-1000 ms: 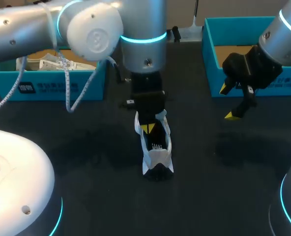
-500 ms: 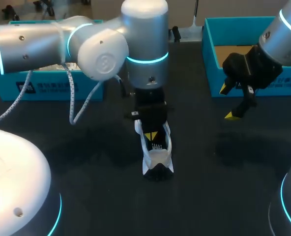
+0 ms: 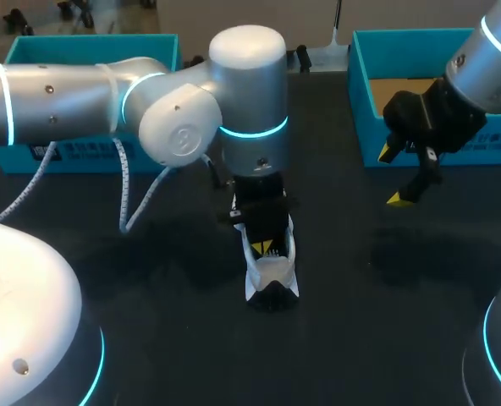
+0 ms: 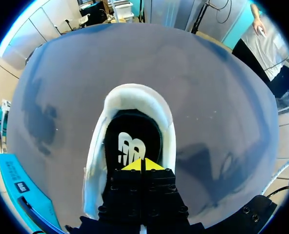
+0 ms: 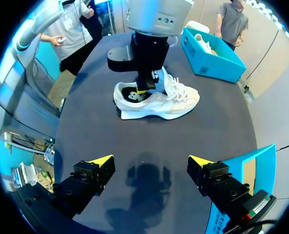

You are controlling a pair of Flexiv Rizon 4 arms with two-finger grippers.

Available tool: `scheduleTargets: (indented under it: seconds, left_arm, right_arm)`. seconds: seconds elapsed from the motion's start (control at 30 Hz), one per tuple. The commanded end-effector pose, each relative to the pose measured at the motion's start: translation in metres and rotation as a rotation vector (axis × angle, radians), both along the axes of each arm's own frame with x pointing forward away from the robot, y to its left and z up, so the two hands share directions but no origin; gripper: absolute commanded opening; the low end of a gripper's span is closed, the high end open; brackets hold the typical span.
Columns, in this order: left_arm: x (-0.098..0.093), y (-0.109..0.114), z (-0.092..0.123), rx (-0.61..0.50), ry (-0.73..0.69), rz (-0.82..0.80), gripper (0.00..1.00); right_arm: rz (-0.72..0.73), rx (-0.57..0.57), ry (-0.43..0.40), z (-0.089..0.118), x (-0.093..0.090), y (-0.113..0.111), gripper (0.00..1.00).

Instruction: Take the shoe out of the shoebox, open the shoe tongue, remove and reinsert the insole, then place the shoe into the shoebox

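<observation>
While the left pincer (image 4: 141,165) is pressing its yellow tips together inside the heel opening of the shoe (image 4: 96,161), just over the smooth black insole (image 4: 130,134), I cannot tell whether it is pinching anything. The white, laced shoe with its padded collar is standing on its sole mid-tabletop (image 3: 149,330). The right pincer (image 5: 150,161) is hanging wide open, holding nothing, near the right edge beside a teal cardboard box (image 3: 360,93).

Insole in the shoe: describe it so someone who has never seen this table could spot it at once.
On the dark table one white shoe stands in the middle, under the left end effector. Inside its opening lies the insole: the only black surface within the white collar, with a white mark printed on it.
</observation>
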State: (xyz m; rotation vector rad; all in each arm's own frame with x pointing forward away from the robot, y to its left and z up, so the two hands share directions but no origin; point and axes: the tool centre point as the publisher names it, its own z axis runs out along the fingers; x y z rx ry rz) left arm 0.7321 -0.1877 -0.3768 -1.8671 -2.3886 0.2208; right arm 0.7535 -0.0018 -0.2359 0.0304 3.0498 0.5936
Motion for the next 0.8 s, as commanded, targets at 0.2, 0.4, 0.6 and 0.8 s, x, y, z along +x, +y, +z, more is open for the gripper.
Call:
scheduleTargets:
  seconds: [0.2, 0.4, 0.6, 0.8]
  left_arm:
    - [0.007, -0.009, 0.023, -0.043, -0.022, -0.010, 0.00]
    - [0.003, -0.027, 0.017, -0.056, -0.002, -0.048, 0.00]
    - [-0.013, -0.034, -0.002, -0.050, 0.045, -0.072, 0.00]
    - [-0.010, -0.031, -0.024, 0.001, -0.004, -0.077, 0.00]
  right_arm:
    - [-0.001, -0.003, -0.001, -0.001, 0.000, 0.000, 1.00]
    - [-0.001, -0.003, -0.001, -0.001, 0.000, 0.000, 1.00]
    - [-0.001, -0.003, -0.001, -0.001, 0.000, 0.000, 1.00]
    - [-0.001, -0.003, -0.001, -0.001, 0.000, 0.000, 1.00]
